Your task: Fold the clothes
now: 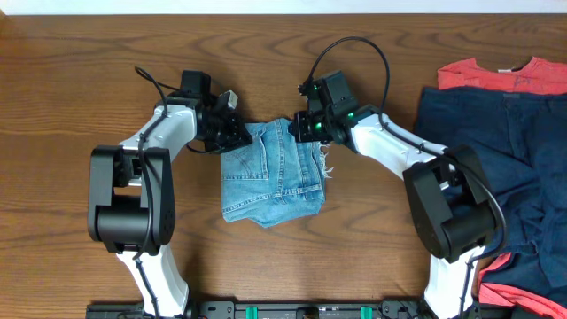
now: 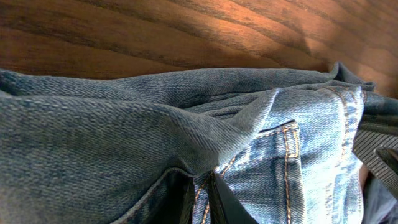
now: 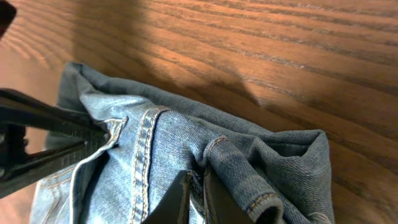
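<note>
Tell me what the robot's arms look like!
Both arms have smooth white tube-shaped segments joined by chunky black rounded joints. The left arm and right arm each carry a looping black cable. Small green lights glow near the right gripper; the left gripper is black, with thin dark fingers.

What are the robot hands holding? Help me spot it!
Find the middle of the wooden table, between the white arms. Folded jeans lie there, pinched by the left hand and right hand. Unlike the navy garment and red T-shirt rightward, they're pale blue.
</note>
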